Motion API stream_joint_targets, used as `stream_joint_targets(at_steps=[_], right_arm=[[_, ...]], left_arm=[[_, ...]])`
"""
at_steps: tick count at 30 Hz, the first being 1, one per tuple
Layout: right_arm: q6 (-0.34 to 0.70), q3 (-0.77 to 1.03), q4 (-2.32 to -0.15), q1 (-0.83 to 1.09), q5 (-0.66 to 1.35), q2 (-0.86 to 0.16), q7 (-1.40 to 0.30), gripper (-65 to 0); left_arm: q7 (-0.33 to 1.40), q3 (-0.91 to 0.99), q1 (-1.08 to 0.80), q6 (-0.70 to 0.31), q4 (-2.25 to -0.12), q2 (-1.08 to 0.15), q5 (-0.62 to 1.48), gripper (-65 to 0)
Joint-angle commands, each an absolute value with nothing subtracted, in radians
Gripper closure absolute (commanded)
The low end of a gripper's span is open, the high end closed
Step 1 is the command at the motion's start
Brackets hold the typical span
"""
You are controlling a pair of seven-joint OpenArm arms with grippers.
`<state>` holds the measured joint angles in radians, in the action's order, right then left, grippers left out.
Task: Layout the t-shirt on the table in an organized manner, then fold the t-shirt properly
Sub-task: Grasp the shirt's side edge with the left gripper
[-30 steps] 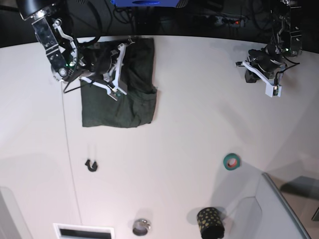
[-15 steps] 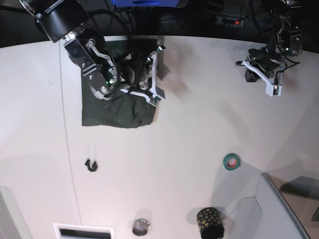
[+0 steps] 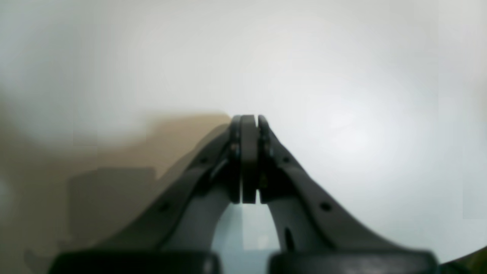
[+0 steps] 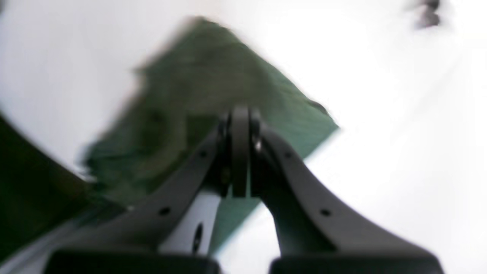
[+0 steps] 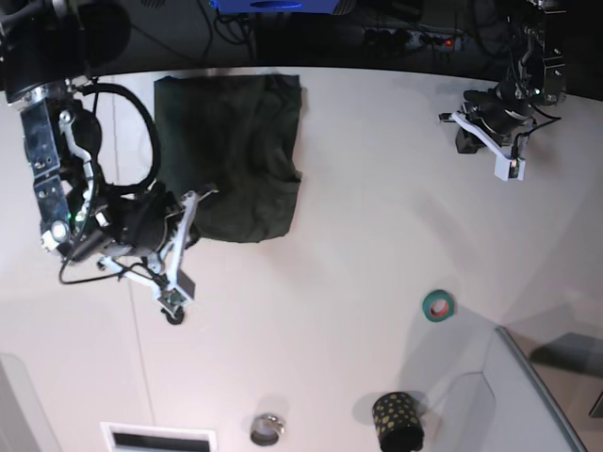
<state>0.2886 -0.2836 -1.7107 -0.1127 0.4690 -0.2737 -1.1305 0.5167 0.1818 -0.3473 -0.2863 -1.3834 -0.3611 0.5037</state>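
Note:
The dark green t-shirt [image 5: 231,155] lies folded into a rough rectangle at the back left of the white table [image 5: 339,235]. It shows blurred as the t-shirt [image 4: 213,87] behind the fingers in the right wrist view. My right gripper [image 5: 174,294] is shut and empty, hovering off the shirt's near-left corner; in its own view the right gripper [image 4: 240,114] has its jaws pressed together. My left gripper [image 5: 507,169] rests shut at the far right on bare table. Its wrist view shows the left gripper [image 3: 249,118] holding nothing.
A teal tape roll [image 5: 437,305] lies right of centre. A black dotted cup [image 5: 398,421] and a small metal ring [image 5: 268,429] stand near the front edge. A grey bin corner [image 5: 532,395] sits front right. A small black clip [image 5: 172,317] lies just under the right gripper.
The right arm has swung off the shirt, toward the front left, leaving the folded shirt uncovered. The left arm has barely shifted.

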Motion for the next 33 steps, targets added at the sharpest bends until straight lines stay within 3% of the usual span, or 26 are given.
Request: stream_joint_targets(at_steps=[1, 4, 10, 14, 21, 25, 30, 33], right_arm=[[0.292, -0.297, -1.699, -0.157, 0.483, -0.298, -1.101, -0.8], [0.292, -0.38, -1.661, -0.209, 0.483, -0.357, -1.087, -0.5], [0.292, -0.552, -1.601, -0.274, 0.481, -0.363, -1.082, -0.5], [0.289, -0.575, -1.549, -0.278, 0.481, -0.364, -1.009, -0.8], [0.291, -0.199, -1.632, -0.102, 0.486, -0.32, -0.987, -0.9], [0.295, -0.085, -1.649, -0.041, 0.486, -0.314, -0.986, -0.9], [0.295, -0.007, -1.644, 0.015, 0.484, -0.32, -0.969, -0.9], [0.297, 0.005, -1.641, 0.054, 0.484, -0.321, -0.906, -0.9]], left_arm=[[0.503, 0.157, -0.346, -0.332, -1.422, -0.372, 0.516, 0.0], [0.509, 0.058, -0.349, -0.41, -1.494, -0.369, 0.516, 0.0], [0.51, -0.226, -0.338, -0.414, -1.669, -0.371, 0.516, 0.0], [0.544, -0.263, -0.348, -0.414, -1.722, -0.364, 0.516, 0.0], [0.575, -0.125, -0.344, -0.415, -1.633, -0.334, 0.555, 0.0], [0.68, -0.048, -0.335, -0.42, -1.635, -0.329, 0.661, 0.0], [0.68, -0.051, -0.294, -0.424, -1.6, -0.326, 0.684, -35.5], [0.68, -0.07, -0.257, -0.561, -1.549, -0.294, 0.684, -58.3]])
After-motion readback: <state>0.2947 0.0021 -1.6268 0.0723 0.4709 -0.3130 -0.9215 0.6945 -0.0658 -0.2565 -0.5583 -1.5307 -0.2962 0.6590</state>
